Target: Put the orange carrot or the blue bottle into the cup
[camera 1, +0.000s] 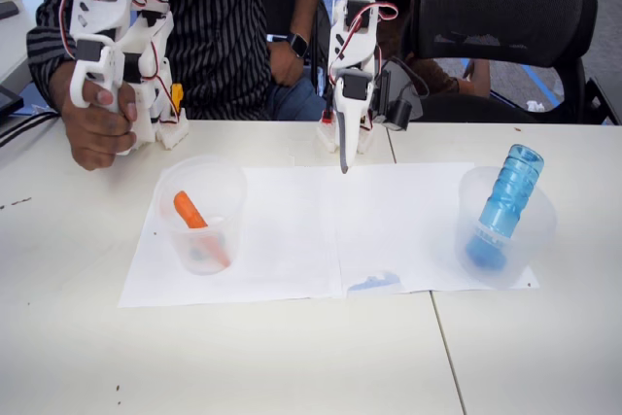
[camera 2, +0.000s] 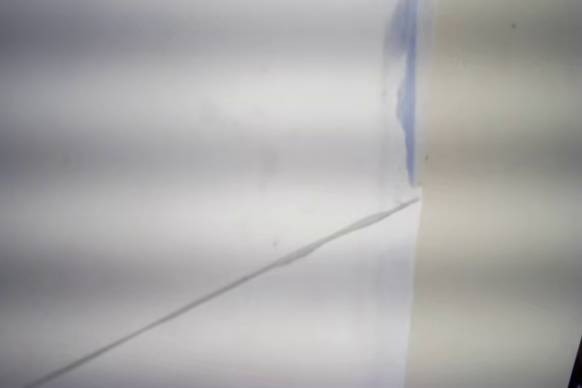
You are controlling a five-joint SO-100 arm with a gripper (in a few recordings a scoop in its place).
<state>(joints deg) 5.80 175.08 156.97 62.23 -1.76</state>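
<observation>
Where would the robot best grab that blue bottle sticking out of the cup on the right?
Probably by its upper ribbed body, coming down from above. The blue bottle stands cap-down and tilted inside the clear cup, so the cup wall blocks its lower half from the sides. Only the top part rises free above the rim, and the ribs there may help the gripper keep hold.

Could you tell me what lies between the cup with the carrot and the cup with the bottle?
In the fixed view, only white paper lies between the carrot's cup and the bottle's cup, with a small blue smudge near its front edge.
</observation>
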